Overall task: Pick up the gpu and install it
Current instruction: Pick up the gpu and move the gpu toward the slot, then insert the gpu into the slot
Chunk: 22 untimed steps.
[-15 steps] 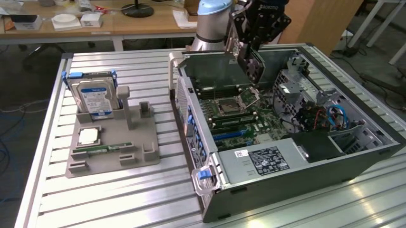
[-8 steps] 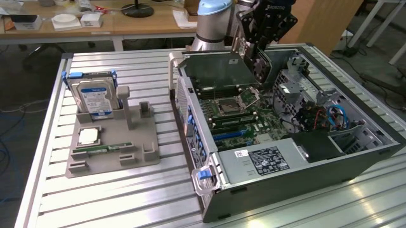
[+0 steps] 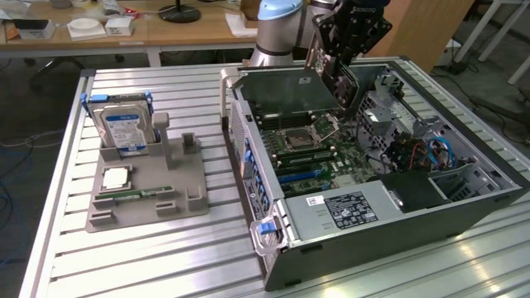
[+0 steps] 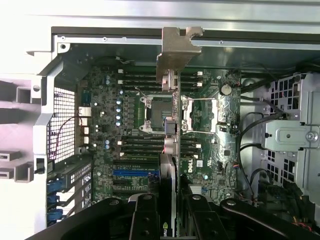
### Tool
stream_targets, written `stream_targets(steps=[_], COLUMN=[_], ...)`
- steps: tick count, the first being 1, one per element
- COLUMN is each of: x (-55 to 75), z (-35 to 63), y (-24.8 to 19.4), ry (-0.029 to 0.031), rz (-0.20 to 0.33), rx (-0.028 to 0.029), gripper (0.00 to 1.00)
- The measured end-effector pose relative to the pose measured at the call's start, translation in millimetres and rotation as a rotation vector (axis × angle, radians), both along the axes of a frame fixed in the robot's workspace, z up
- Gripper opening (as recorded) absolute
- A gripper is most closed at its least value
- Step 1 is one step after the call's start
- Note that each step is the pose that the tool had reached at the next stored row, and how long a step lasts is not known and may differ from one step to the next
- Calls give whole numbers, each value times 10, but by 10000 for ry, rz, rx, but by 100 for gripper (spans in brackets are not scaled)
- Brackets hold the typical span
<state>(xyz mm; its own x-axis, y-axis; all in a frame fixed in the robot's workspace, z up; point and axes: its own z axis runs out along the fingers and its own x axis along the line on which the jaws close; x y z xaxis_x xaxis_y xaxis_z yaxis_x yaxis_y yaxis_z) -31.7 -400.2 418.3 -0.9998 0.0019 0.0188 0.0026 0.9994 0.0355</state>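
**Gpu carried over the open case: transport step.** You see the gripper with its two fingers closed on either side of the gpu. They clamp the card near the middle of its upper edge, and its silver bracket is at one end. The card is off the grey fixture tray, where the hard drive, a processor chip and a memory stick sit in their holders. It hangs clear above the motherboard inside the computer case, touching nothing below it. In the wrist view it appears edge-on, crossing over the CPU socket.

Judged from this, the pick-up is complete and the install step is in hand but not done, since the card is not in any slot. The blue expansion slot looks the likely seat, and the card does not line up with it here. Seating would require you to set the card's connector edge parallel to the slot and directly over it. The bracket should meet the rear wall of the case. Press straight down, because any tilt risks jamming the contacts.
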Motion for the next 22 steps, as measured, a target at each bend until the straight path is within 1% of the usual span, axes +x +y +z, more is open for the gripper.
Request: stream_targets(steps=[13, 16, 22], x=[0, 0, 0], z=[0, 0, 0], y=[0, 0, -1], ry=[0, 0, 0], rz=[40, 263, 981], rx=[0, -1, -1], gripper=[26, 26, 26])
